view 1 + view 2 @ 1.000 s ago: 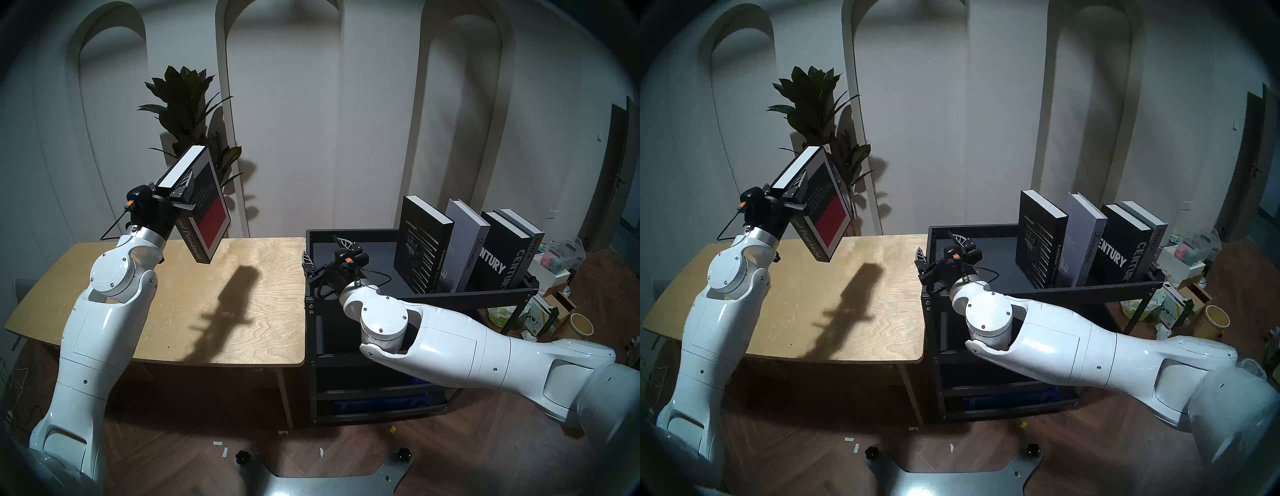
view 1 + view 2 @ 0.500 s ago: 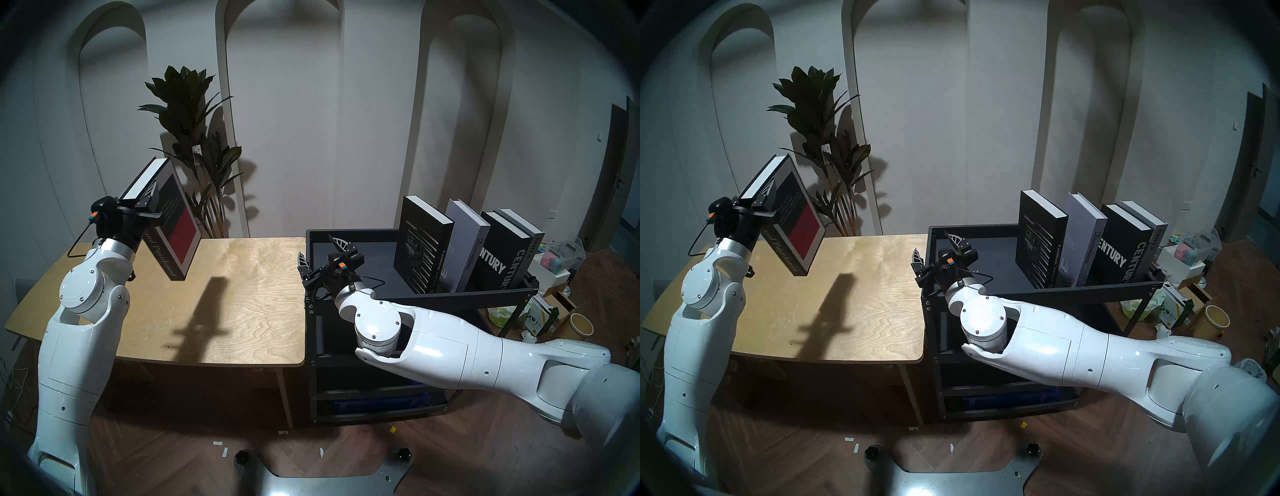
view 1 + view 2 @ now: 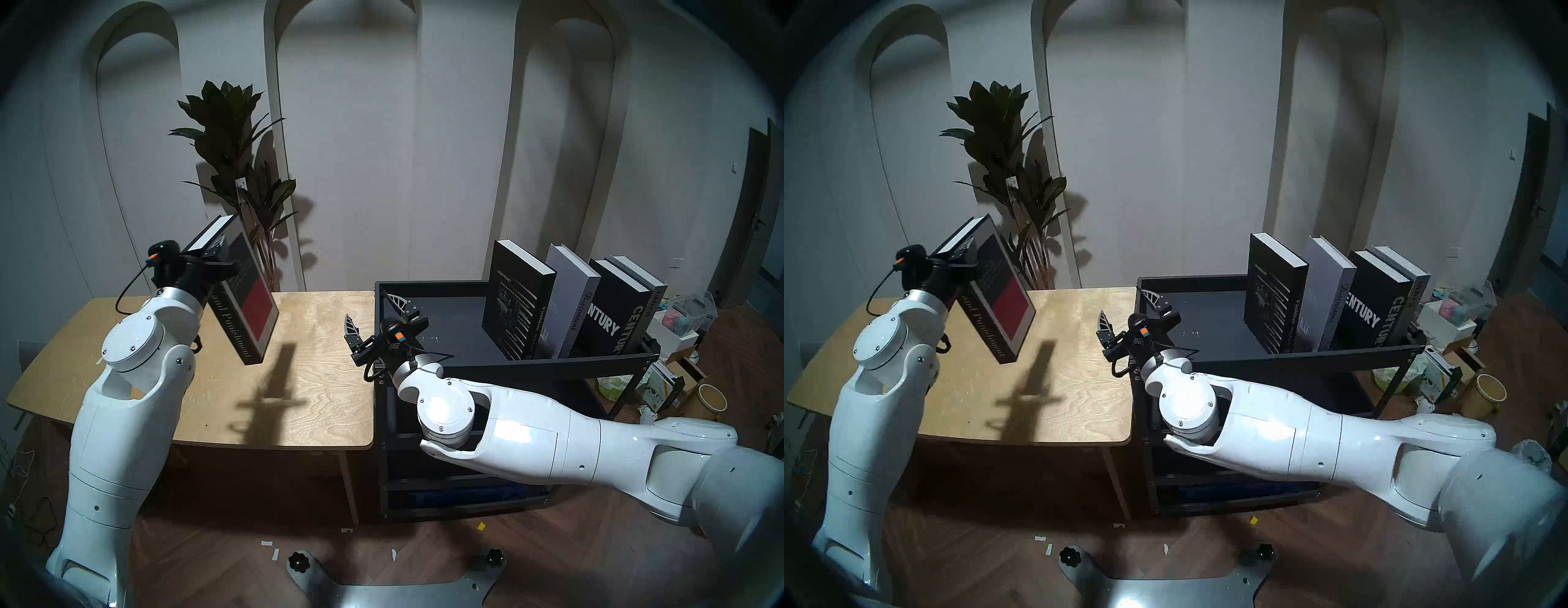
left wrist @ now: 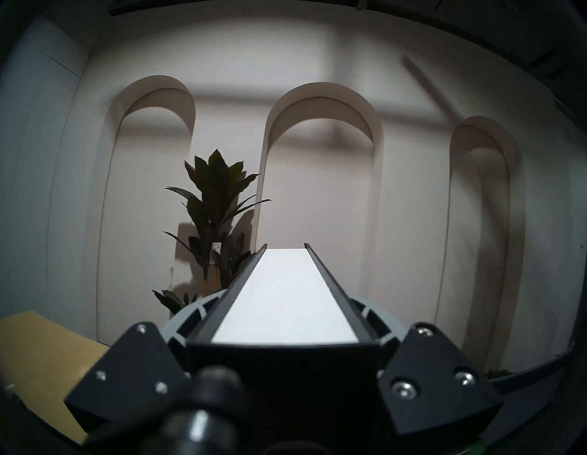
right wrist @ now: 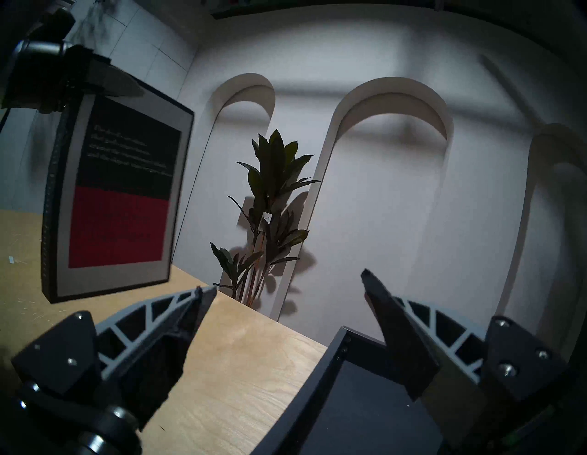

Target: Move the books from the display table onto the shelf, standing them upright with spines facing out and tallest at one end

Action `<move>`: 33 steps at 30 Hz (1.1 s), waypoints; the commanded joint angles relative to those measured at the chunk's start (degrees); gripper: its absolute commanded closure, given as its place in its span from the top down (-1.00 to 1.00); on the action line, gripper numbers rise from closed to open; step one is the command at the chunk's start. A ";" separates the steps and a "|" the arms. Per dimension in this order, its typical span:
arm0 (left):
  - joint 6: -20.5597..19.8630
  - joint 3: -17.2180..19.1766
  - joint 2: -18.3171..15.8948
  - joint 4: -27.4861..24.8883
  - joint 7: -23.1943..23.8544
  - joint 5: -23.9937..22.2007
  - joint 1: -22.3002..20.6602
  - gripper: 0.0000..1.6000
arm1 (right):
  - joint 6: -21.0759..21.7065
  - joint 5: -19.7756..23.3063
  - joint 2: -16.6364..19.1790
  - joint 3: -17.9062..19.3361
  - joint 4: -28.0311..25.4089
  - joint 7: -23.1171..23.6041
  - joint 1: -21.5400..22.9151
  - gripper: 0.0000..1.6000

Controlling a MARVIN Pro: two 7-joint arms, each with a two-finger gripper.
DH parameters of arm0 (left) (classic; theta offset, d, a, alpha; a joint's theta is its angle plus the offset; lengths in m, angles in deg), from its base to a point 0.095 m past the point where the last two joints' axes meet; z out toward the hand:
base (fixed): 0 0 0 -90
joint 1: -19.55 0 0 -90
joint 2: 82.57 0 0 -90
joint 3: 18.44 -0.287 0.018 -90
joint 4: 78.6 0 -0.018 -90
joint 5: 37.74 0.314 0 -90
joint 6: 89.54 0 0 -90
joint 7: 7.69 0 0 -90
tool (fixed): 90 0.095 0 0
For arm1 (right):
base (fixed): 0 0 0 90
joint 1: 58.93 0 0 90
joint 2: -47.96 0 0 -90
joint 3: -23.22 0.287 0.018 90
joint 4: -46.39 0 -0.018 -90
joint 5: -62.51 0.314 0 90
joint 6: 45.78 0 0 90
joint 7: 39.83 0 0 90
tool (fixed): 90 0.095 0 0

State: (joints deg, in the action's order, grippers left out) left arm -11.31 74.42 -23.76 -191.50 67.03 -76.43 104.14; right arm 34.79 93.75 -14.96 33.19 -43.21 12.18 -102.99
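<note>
On shelf (image 3: 445, 316), spines "CENTURY" (image 3: 638, 329), "Discontent" (image 3: 581, 312); airborne: "Punishment" (image 3: 248, 303)

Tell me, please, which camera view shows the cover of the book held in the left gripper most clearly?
The right wrist view: the held book's black and red cover faces it, large. Both head views show the cover smaller and slanted, with its spine lettering. The left wrist view shows only its white page edge between the left gripper's fingers.

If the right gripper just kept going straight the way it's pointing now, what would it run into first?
Probably nothing close: the right gripper, jaws open, aims over the display table's far edge toward the plant and wall. The Crime and Punishment book hangs off to its left, though depth is unclear.
</note>
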 commanded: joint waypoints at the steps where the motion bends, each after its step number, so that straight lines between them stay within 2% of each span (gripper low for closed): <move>1: -1.15 -1.56 2.12 -5.79 -3.84 0.14 -6.24 -1.00 | 0.11 -0.70 -5.47 -0.15 -0.48 -0.06 1.24 1.00; 5: -2.55 -3.76 3.58 -7.01 -6.51 0.04 -7.87 -1.00 | 0.57 -0.76 -7.72 -1.11 -0.68 -0.16 1.30 1.00; 7: -3.66 -5.50 4.42 -6.09 -8.00 0.18 -11.24 -1.00 | 0.94 -0.84 -10.59 -1.32 0.07 -0.59 1.30 1.00; 8: -3.25 -4.89 4.52 -7.59 -8.45 0.24 -7.77 -1.00 | 0.75 -0.91 -7.84 -1.98 -2.03 -0.07 1.70 1.00; 9: -4.09 -6.14 5.06 -6.46 -9.18 0.24 -10.63 -1.00 | 1.07 -0.89 -10.78 -1.86 -0.79 -0.56 1.50 1.00; 10: -4.20 -6.40 5.41 -6.66 -9.80 0.34 -10.24 -1.00 | 1.07 -0.91 -10.47 -2.14 -1.36 -0.54 1.63 1.00; 16: -6.20 -9.06 7.39 -5.38 -13.73 1.14 -13.05 -1.00 | 2.37 -0.68 -13.69 -2.64 -0.83 -1.74 1.91 1.00; 23: -9.30 -11.34 9.47 -3.92 -18.25 1.86 -16.77 -1.00 | 4.29 -0.28 -18.26 -2.03 2.35 -3.89 2.06 1.00; 24: -9.49 -11.10 9.62 -4.43 -18.62 1.93 -16.02 -1.00 | 4.35 -0.23 -17.60 -2.01 2.26 -3.89 2.27 1.00; 27: -11.17 -12.43 10.82 -3.28 -21.08 2.25 -18.84 -1.00 | 5.17 -0.31 -20.72 -1.24 4.96 -5.06 2.77 1.00; 28: -11.37 -12.10 11.06 -3.95 -21.58 2.39 -17.82 -1.00 | 5.21 -0.27 -19.87 -1.29 4.83 -5.02 2.98 1.00; 29: -11.96 -12.69 11.46 -3.21 -22.49 2.52 -19.15 -1.00 | 5.50 -0.25 -21.28 -0.94 5.99 -5.50 3.06 1.00; 33: -13.94 -13.94 12.32 -1.92 -25.97 2.81 -20.69 -1.00 | 5.62 -0.78 -23.13 -0.48 9.17 -6.22 3.83 1.00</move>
State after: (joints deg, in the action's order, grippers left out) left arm -23.31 61.53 -13.67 -194.38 45.14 -74.50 89.42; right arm 40.34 93.35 -32.22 31.05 -37.30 7.46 -101.19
